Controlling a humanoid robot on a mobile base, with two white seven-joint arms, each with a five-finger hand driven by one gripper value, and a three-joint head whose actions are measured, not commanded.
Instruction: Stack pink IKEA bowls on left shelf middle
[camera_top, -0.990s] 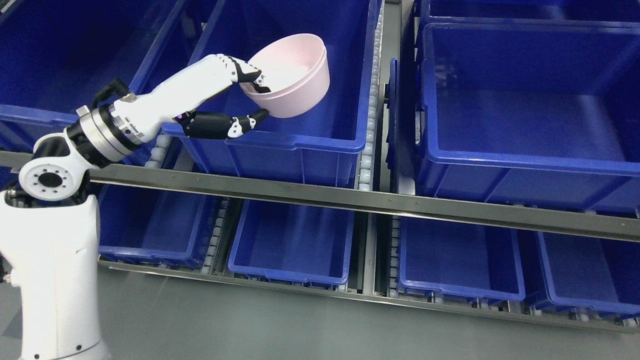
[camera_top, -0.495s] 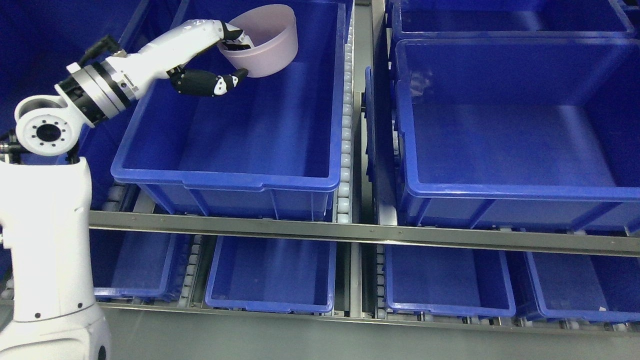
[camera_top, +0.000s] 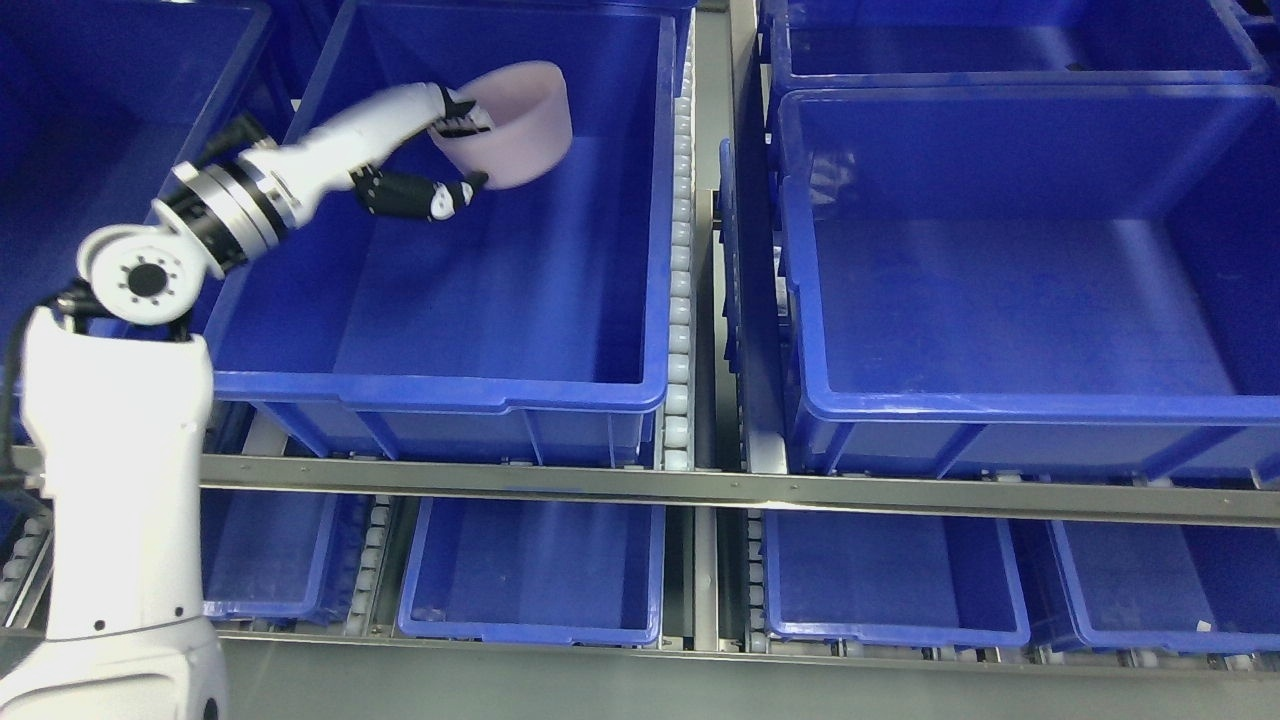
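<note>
My left hand (camera_top: 458, 150) is shut on the rim of a pink bowl (camera_top: 520, 125), fingers inside the rim and thumb under it. The bowl is tilted with its opening toward the upper left. It hangs inside the large blue bin (camera_top: 440, 385) on the middle shelf level, over the far part of the bin's floor. I cannot tell whether the bowl touches the floor. My left arm reaches in over the bin's left wall. My right arm does not show.
A second large blue bin (camera_top: 1000, 400) stands to the right, across a roller track (camera_top: 680, 300). A metal shelf rail (camera_top: 700, 490) runs along the front. Smaller blue bins (camera_top: 530, 625) sit on the level below. More bins stand behind and to the left.
The camera has shifted, so the whole picture has moved. My left hand has carried the bowl from near the bin's front rim deeper into the bin and lower toward its far floor.
</note>
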